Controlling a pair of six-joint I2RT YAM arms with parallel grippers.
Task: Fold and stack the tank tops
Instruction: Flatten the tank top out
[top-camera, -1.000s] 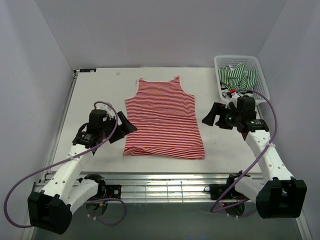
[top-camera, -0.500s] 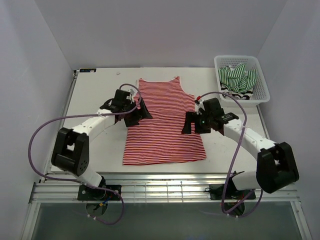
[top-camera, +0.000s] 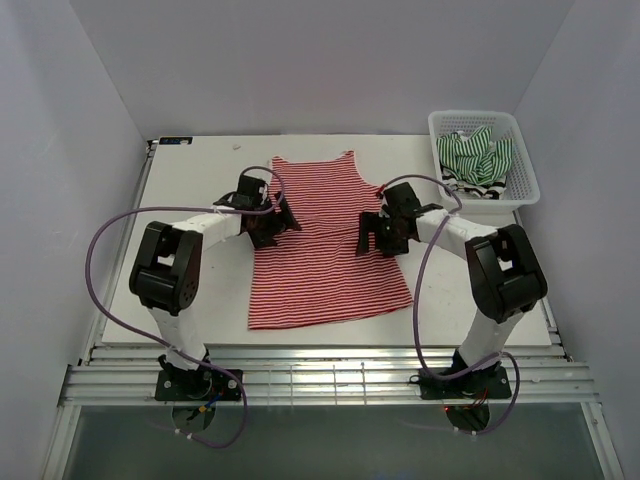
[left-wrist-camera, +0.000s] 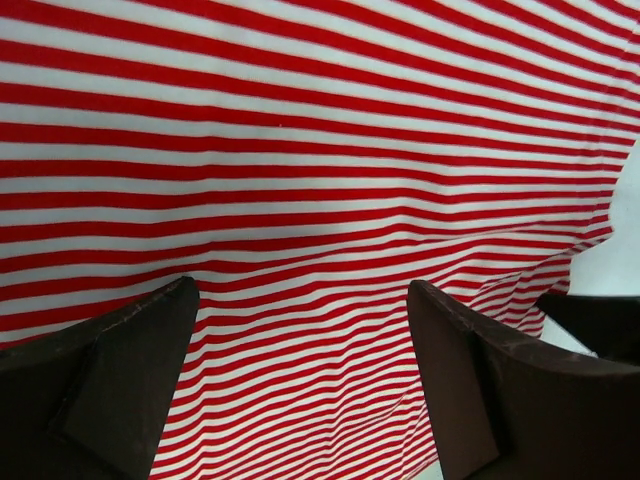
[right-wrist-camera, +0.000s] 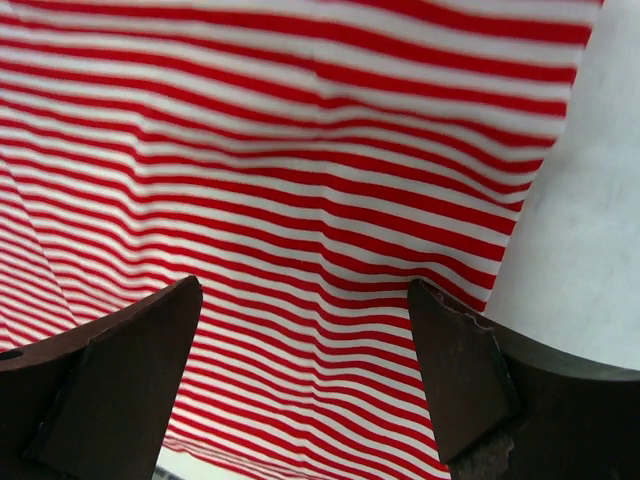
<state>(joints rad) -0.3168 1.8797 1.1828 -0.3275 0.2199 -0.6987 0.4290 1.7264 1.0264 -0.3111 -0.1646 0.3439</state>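
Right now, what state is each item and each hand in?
red-and-white tank top: spread flat on the table, not yet folded.
green-and-white tank top: crumpled in the basket.
black-and-white tank top: bunched in the basket, mostly hidden beneath the green one.
basket: upright at the table's far right corner.
left hand: open over the red top's left side.
right hand: open over its right side.

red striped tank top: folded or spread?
Spread. The red-and-white tank top lies flat on the table, straps and hem showing; left end effector and right end effector open at its sides.
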